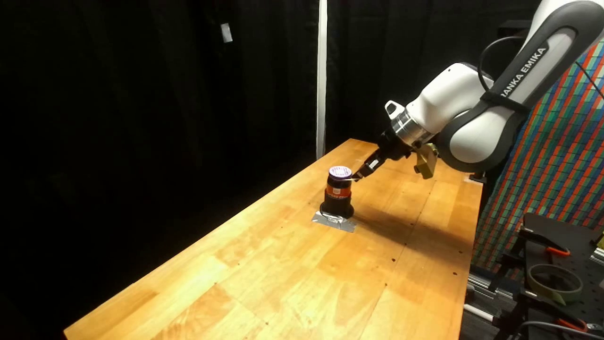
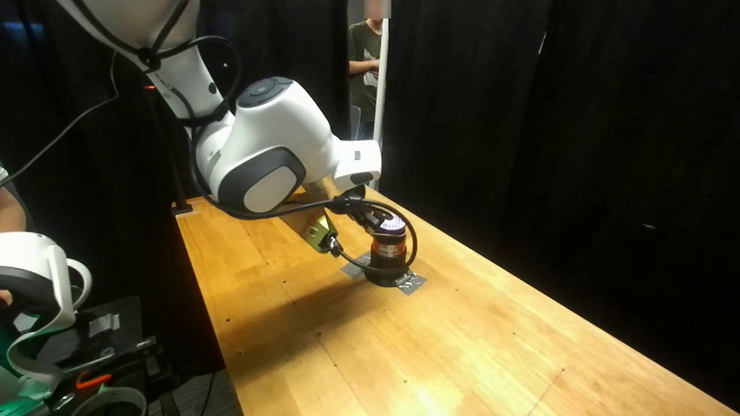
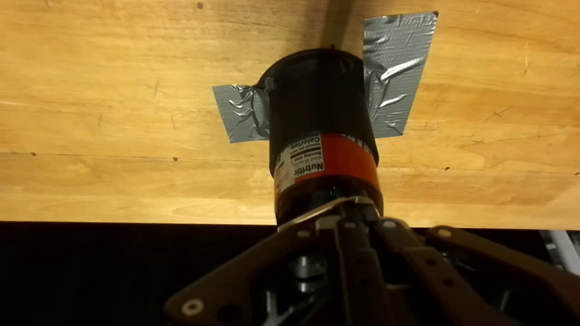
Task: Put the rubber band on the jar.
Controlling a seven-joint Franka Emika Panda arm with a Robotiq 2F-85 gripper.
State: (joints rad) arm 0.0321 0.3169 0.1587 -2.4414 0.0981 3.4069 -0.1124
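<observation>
The jar (image 1: 339, 190) has an orange label, a dark body and a white-printed lid. It stands upright in a black holder (image 1: 337, 207) on the table, also seen in an exterior view (image 2: 388, 249) and the wrist view (image 3: 349, 158). A thin pale rubber band (image 3: 317, 210) runs across the jar's upper part to my fingertips; it shows at the jar's neck in an exterior view (image 1: 347, 179). How far it goes around the far side is hidden. My gripper (image 1: 357, 175) is beside the lid, its fingers (image 3: 355, 210) together on the band.
Silver tape (image 3: 398, 72) fixes the holder to the wooden table (image 1: 292, 278). A black cable (image 2: 411, 248) loops from the wrist in front of the jar. A cart with a tape roll (image 1: 555, 282) stands beside the table. A person (image 2: 364, 63) stands behind the curtain gap.
</observation>
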